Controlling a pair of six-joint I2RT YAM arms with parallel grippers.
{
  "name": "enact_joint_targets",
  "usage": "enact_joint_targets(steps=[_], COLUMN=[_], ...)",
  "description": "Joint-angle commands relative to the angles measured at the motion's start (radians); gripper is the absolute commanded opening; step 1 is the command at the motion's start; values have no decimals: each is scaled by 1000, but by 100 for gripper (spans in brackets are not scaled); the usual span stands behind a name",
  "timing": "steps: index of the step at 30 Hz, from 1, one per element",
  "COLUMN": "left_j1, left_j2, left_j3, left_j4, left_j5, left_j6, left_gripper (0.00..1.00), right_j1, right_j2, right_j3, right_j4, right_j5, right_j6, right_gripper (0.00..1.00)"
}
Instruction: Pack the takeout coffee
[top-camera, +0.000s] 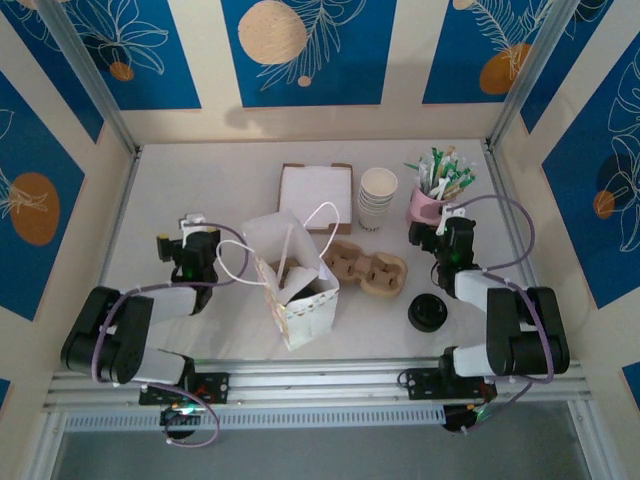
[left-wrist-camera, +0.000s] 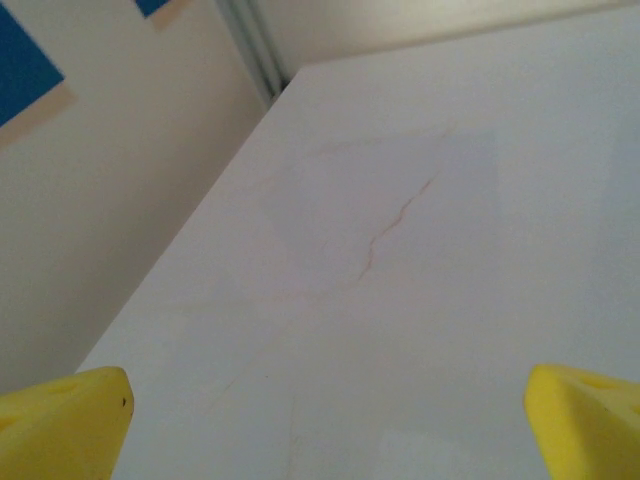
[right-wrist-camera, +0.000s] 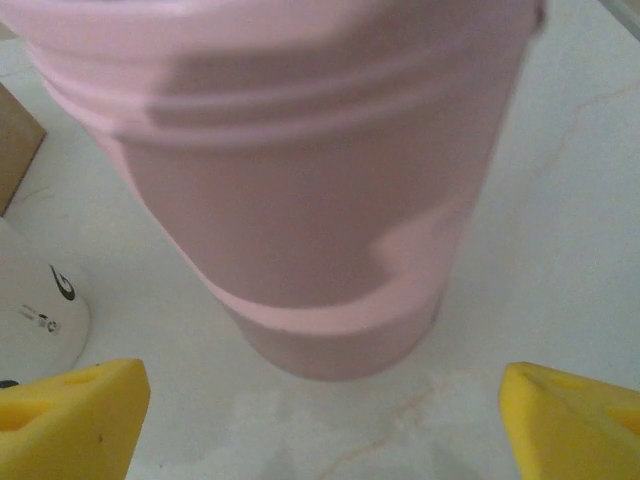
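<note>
The takeout coffee (top-camera: 427, 314) stands lid-up on the bench (top-camera: 200, 180), at 4 o'clock from the cup carrier (top-camera: 366, 271). The open paper bag (top-camera: 297, 285) crowds the carrier's 9 o'clock side. The right hand (right-wrist-camera: 325, 425), fingers spread, faces the pink cup (right-wrist-camera: 320, 200) without touching it, with the cup stack (top-camera: 378, 198) at the pink cup's 9 o'clock. The left hand (left-wrist-camera: 325, 425) is spread over bare bench.

The white cup (right-wrist-camera: 40, 315) bears an unreadable black mark.

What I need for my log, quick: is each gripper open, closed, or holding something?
Left gripper: open, holding nothing.
Right gripper: open, holding nothing; pink cup ahead of it, untouched.
</note>
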Motion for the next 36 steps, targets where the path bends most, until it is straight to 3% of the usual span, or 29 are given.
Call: enact_joint_targets(steps=[1, 2, 4, 7, 13, 27, 32, 35, 36], left_j1=[7, 5, 4, 8, 22, 93, 123, 134, 132], left_j2=[81, 109, 87, 100, 99, 95, 97, 161, 139], left_j3=[-41, -44, -24, -16, -1, 57, 32, -40, -56], left_j4=[274, 325, 234, 233, 197, 56, 97, 305, 294], left_j5=[80, 74, 116, 171, 207, 429, 534, 596, 601], left_j6=[44, 71, 59, 74, 69, 43, 36, 56, 55], left_gripper=[100, 100, 100, 100, 100, 100, 100, 100, 100], right_j1=[-5, -6, -5, -6, -4, -5, -3, -3, -3], right_j2=[28, 31, 33, 52, 98, 138, 139, 138, 139], right_j3=[45, 48, 23, -10, 3, -38, -37, -38, -36], right_j4=[33, 34, 85, 165, 185, 289, 288, 287, 287], right_j5=[-75, -78, -79, -96, -118, -203, -202, -202, -202], right_j6=[-34, -32, -24, -26, -32, -69, -69, -70, -70], right_gripper=[90, 90, 91, 91, 92, 97, 100, 99, 100])
